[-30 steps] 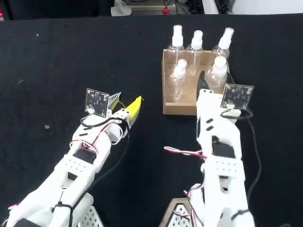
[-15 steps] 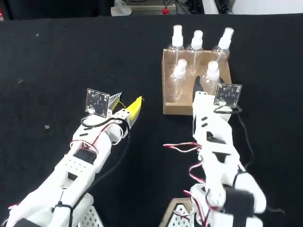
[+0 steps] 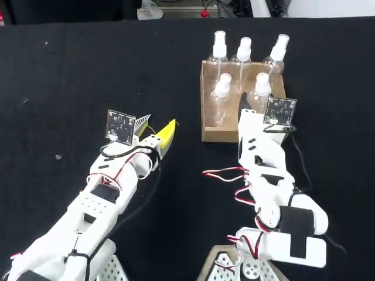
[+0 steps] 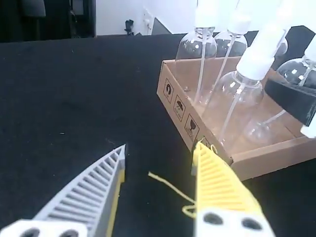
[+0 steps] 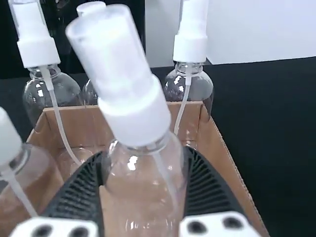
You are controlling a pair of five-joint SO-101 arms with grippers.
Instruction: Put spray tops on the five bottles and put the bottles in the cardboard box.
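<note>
On the black table (image 3: 70, 64), the cardboard box (image 3: 221, 133) sits at about 1 o'clock; three spray-topped bottles (image 3: 243, 48) line its far wall; a fourth bottle (image 3: 219, 104), also topped, stands at the box's 9 o'clock. Over the box's 6 o'clock wall, the right gripper (image 5: 144, 160) has its black fingers pressed on either side of the fifth bottle (image 5: 140, 197), upright at the box's 4 o'clock; the left gripper (image 4: 160, 148) is at the box's 8 o'clock, near but apart, fingers spread, holding nothing.
</note>
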